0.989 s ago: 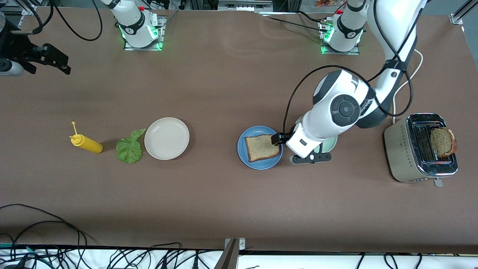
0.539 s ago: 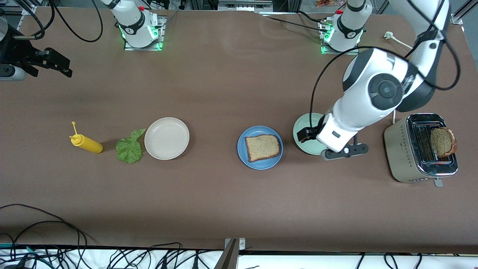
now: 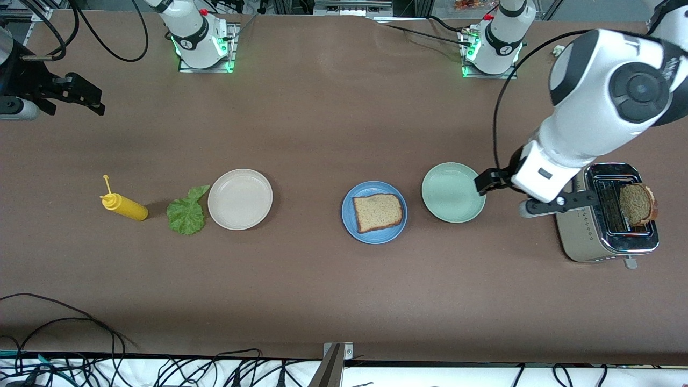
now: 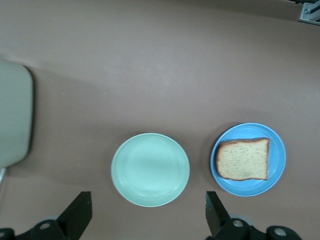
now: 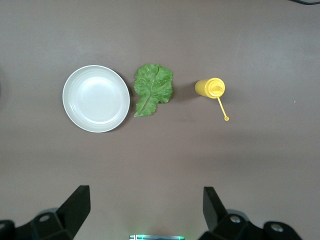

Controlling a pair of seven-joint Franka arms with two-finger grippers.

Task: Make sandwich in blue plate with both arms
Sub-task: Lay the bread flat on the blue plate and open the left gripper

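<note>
On the brown desk (image 3: 333, 301) sit, from the left arm's end, a toaster (image 3: 607, 215) with a slice (image 3: 637, 203) standing in one slot, a mint plate (image 3: 453, 192), the blue plate (image 3: 374, 212) with one bread slice (image 3: 377, 212) lying flat on it, a white plate (image 3: 239, 199), a lettuce leaf (image 3: 186, 212) just beside that plate, and a mustard bottle (image 3: 124, 206).

Both grippers are empty, fingers spread wide. The left gripper (image 3: 486, 181) hangs over the gap between mint plate and toaster; the right gripper (image 3: 75, 94) waits high over its own end of the desk.

Judging by the layout, lettuce goes on next — best pinched at the leaf's edge, lifted clear and laid flat, centred on the bread. The toaster slice should be gripped by its exposed crust and drawn straight up.

Only the front view shows that toaster slice; the left wrist view catches just the toaster's side (image 4: 15, 117). Only the right wrist view shows the leaf's ruffled veins (image 5: 153, 88) plainly.
</note>
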